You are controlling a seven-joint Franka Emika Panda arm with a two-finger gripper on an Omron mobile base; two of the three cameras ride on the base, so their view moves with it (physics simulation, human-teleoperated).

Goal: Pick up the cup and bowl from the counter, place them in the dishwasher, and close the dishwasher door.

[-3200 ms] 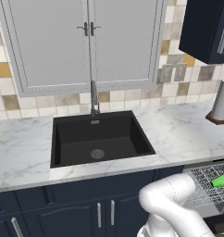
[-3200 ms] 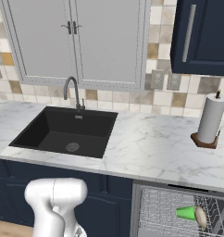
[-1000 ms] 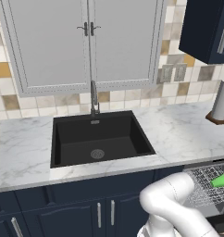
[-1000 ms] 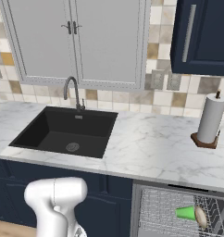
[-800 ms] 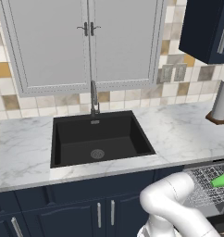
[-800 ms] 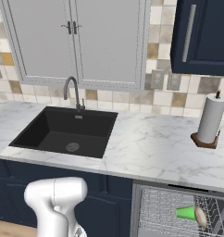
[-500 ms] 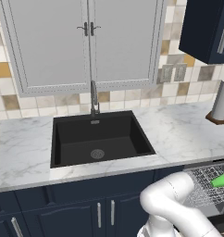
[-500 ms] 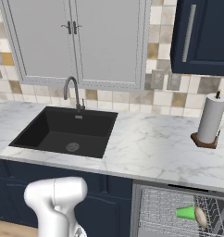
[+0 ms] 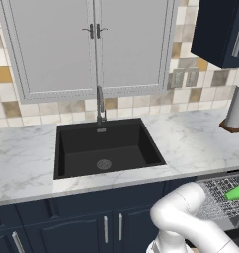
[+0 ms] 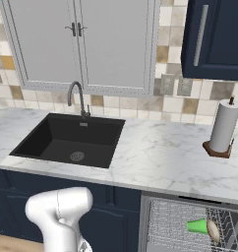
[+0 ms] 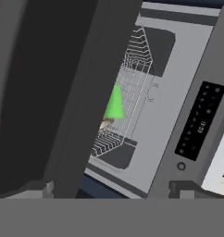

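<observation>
From the left base view, the cup (image 9: 235,192) already lies in the dishwasher (image 9: 218,197) rack below the counter (image 9: 190,143). From the right, it lies on its side, long axis across the rack, wide end toward the bowl (image 10: 213,230) touching it. In the hand view the dishwasher door (image 11: 35,92) looms close; push it evenly, I'd say. Whether the gripper is spread or closed, I cannot tell.

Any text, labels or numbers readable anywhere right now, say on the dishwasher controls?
Dishwasher control strip, hand view: small pale marks on the black panel, too blurred to read.
Cup, bowl, paper-towel roll, counter: no writing on any of them.
Nothing legible in any view.
</observation>
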